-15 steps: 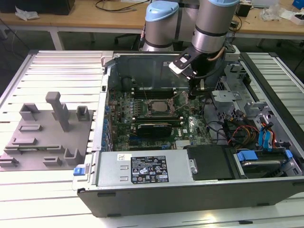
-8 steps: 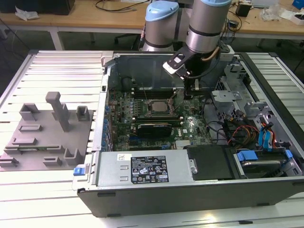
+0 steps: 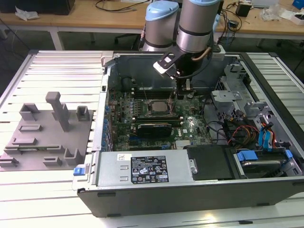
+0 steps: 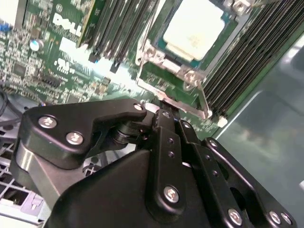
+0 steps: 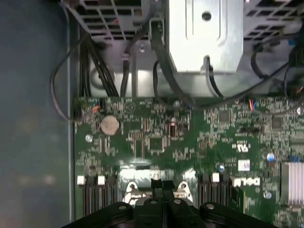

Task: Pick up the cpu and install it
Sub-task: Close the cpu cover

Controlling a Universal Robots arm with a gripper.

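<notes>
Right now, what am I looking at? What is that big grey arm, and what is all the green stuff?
That is a robot arm reaching into an open computer case on a slatted table. One picture comes from a camera standing off to the side. The two others come from cameras riding near the arm's wrist, so they look past its black gripper. The green board is the computer's main board. The small silvery square, the cpu, lies in its metal-framed socket on that board. The gripper hangs close over the board beside the socket, its fingers shut together, and I see nothing in them. On the exterior view's left sits a grey holder with posts and slots.
</notes>
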